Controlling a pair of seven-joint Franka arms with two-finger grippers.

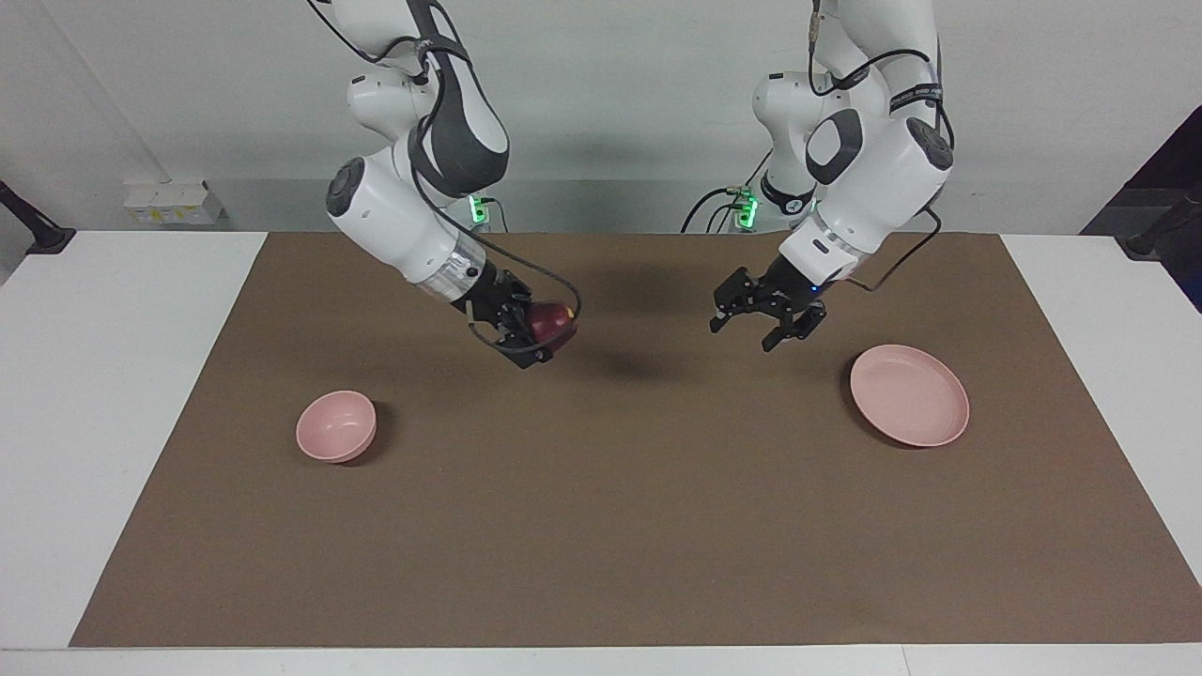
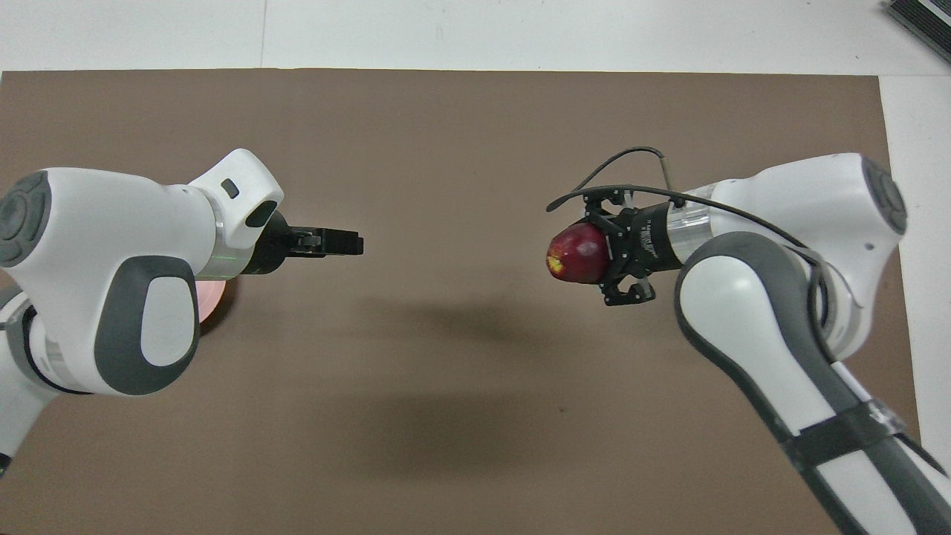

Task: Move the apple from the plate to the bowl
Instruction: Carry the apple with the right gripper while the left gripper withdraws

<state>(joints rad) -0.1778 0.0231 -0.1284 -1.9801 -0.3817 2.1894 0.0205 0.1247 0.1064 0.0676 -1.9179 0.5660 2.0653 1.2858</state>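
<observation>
A dark red apple (image 1: 552, 323) (image 2: 572, 253) hangs in the air over the brown mat, and my right gripper (image 1: 554, 332) (image 2: 588, 254) is shut on it. The small deep pink bowl (image 1: 336, 425) sits on the mat toward the right arm's end, farther from the robots than the apple's spot. In the overhead view the right arm hides the bowl. My left gripper (image 1: 740, 336) (image 2: 355, 243) is open and holds nothing, hovering over bare mat beside the flat pink plate (image 1: 909, 394). Only a sliver of the plate (image 2: 213, 296) shows under the left arm from above.
A brown mat (image 1: 601, 526) covers most of the white table (image 1: 113, 394). A white socket box (image 1: 171, 203) stands by the wall at the right arm's end.
</observation>
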